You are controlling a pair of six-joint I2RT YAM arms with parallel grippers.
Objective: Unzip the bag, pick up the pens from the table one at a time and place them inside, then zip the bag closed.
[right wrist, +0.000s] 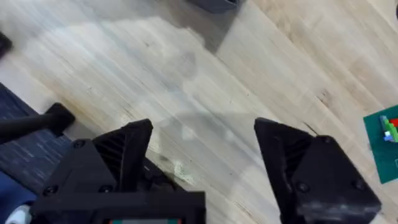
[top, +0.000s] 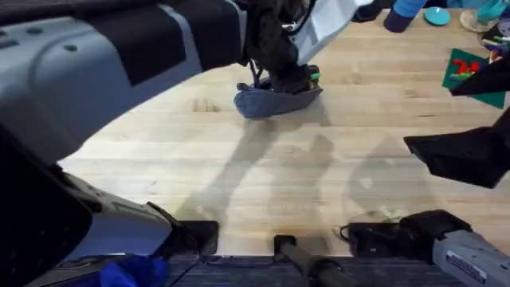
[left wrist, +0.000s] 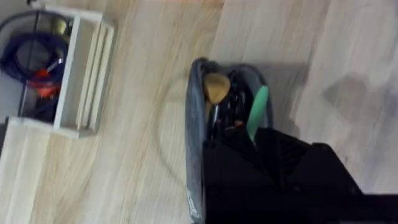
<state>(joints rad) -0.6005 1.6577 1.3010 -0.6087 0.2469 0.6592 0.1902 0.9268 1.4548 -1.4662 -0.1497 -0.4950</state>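
Observation:
The grey-blue bag (top: 269,102) lies at the far middle of the table (top: 263,175), its zipper open. In the left wrist view the bag (left wrist: 196,124) gapes, showing dark pens (left wrist: 227,115), a tan object (left wrist: 216,88) and a bright green pen (left wrist: 257,112) slanting into it. My left gripper (top: 293,78) sits right over the bag's mouth; the left gripper (left wrist: 261,142) looks shut on the green pen's end. Off to the right, my right gripper (top: 446,151) hovers above bare wood. Seen from its wrist, the right gripper (right wrist: 205,143) is open with nothing between its fingers.
A white tray box (left wrist: 81,74) holding cables stands beside the bag. A green card (top: 472,73) and several blue and teal items (top: 437,14) lie at the far right. The left arm (top: 96,72) looms large across the left side.

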